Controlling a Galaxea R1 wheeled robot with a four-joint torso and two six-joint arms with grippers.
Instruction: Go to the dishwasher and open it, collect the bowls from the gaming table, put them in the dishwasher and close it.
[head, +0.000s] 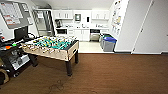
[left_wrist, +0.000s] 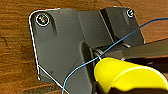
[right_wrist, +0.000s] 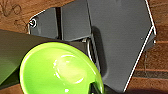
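A light green bowl (right_wrist: 60, 70) shows large in the right wrist view, above the brown floor, with my right gripper (right_wrist: 94, 88) shut on its rim. In the left wrist view a yellow bowl (left_wrist: 127, 75) hangs over the floor, my left gripper (left_wrist: 100, 87) shut on its edge. The dishwasher (head: 95, 35) is a steel front under the counter in the far kitchen; I cannot tell how its door stands. The gaming table is in view ahead on the left.
A table-football table (head: 51, 46) stands ahead on the left. A dark desk (head: 10, 53) with a monitor and small orange and green things is at the far left. Grey bins (head: 108, 42) stand by the kitchen entrance. A white wall (head: 130, 27) rises on the right.
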